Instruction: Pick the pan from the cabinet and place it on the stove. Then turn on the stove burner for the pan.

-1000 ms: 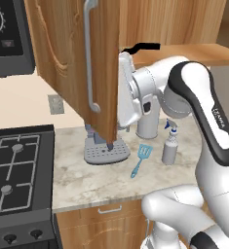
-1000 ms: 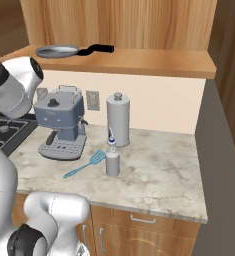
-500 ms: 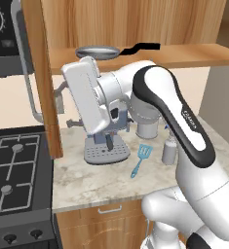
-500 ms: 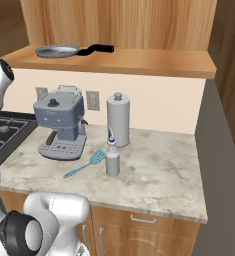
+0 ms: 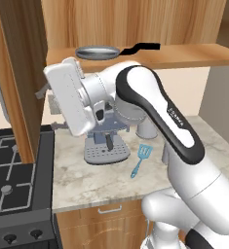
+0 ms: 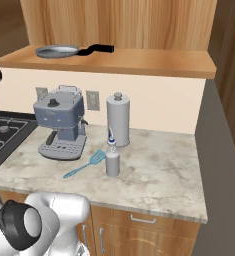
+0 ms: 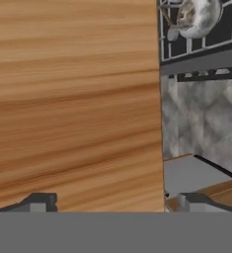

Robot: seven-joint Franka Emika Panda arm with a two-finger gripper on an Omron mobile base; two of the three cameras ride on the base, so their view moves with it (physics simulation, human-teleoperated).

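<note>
High on the open shelf of the cabinet [image 5: 135, 56], the pan [image 5: 97, 51] is seen lying flat, its black handle turned to the right, well above the worktop [image 6: 154, 170] and not yet taken. The door [image 5: 18, 73] is swung fully aside at left, so that access is given. The arm is bent across the coffee machine [image 6: 61, 122], the hand turned toward that door, jaws spread wide and holding nothing. The stove [image 5: 13, 185] is left bare below.

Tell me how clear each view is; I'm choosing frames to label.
Left base view: even light, pan sharp, white arm blocking much of the counter. Right base view: crisp, soft shadows under the coffee machine. Hand view: cabinet door close and slightly soft.
</note>
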